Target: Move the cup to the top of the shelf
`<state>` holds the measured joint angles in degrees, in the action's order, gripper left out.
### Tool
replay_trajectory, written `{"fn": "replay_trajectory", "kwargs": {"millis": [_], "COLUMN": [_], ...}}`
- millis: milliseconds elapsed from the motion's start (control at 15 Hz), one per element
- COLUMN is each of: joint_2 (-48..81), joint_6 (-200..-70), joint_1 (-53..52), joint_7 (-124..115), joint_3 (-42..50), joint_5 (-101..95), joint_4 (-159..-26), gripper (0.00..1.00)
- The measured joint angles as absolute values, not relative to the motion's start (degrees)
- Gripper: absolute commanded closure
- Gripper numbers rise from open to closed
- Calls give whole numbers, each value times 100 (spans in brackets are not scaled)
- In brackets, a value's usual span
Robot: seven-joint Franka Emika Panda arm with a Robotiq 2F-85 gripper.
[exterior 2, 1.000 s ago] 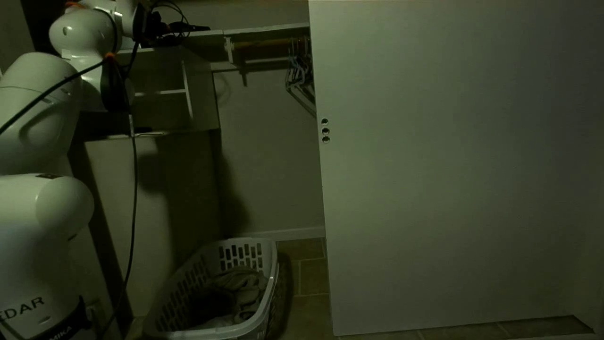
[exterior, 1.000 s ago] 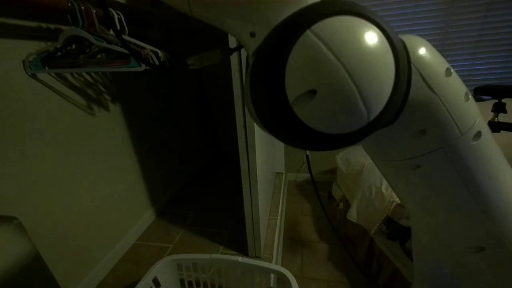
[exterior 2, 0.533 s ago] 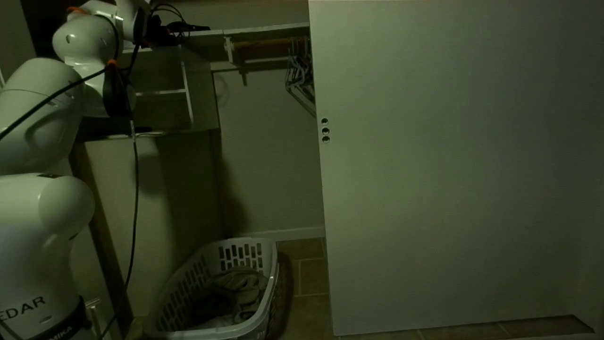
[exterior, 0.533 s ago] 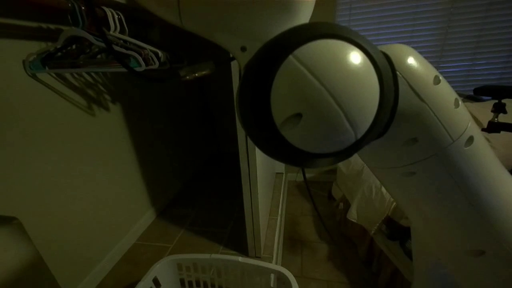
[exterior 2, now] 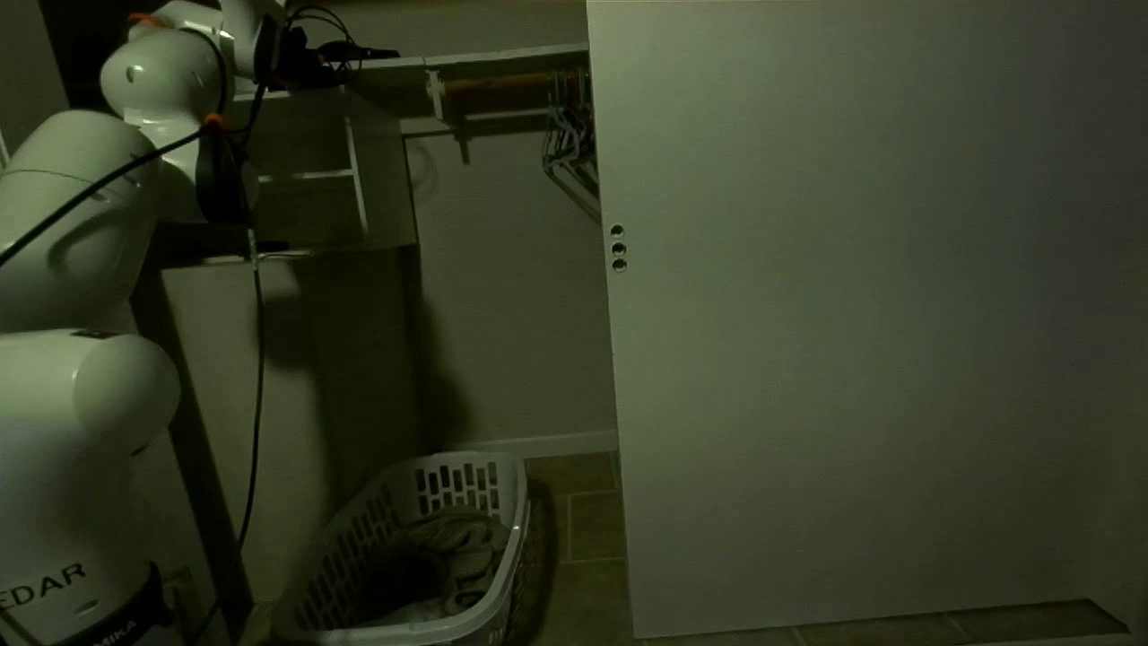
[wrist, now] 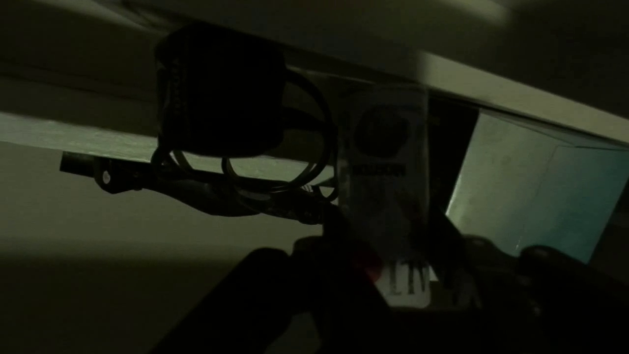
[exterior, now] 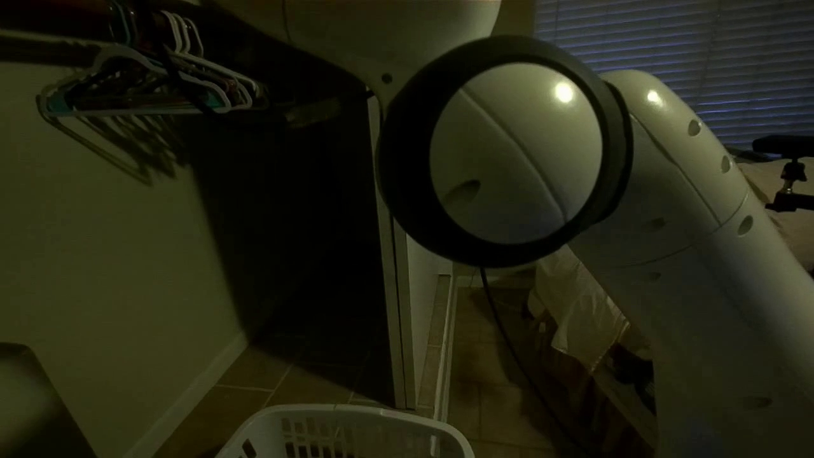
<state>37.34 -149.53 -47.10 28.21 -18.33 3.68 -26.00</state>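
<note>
Arm (exterior: 699,254): its round joint (exterior: 518,152) sits lower in an exterior view than a second ago
Claw (wrist: 385,223): fingers (wrist: 449,246) clamped on the cup (wrist: 383,187), one at either side
Cup: between the fingers, its printed body reaching past the tips in the wrist view; whether it touches the shelf (exterior 2: 507,55) I cannot tell
Dark boxy thing (wrist: 221,93): left of the cup in the wrist view, cords (wrist: 304,119) looping beside it
Basket (exterior 2: 516,556): on the floor (exterior 2: 592,525), cloth (exterior 2: 462,534) inside
Hangers (exterior: 137,111): bunched together in both exterior views
</note>
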Motion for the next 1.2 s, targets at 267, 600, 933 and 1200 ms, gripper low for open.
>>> {"fn": "replay_trajectory", "kwargs": {"millis": [267, 600, 933, 1200], "joint_2": [3738, 3794, 3851, 3859], "joint_6": [-15073, -15143, -15296, -15319], "joint_1": [-4709, -4703, -4704, -4704], "joint_7": [2821, 2821, 2821, 2821], "joint_3": [-1814, -1776, -1777, -1777], "joint_5": [368, 368, 368, 368], "joint_4": [-2602, -2605, -2604, -2604], "gripper": [81, 81, 81, 45]}}
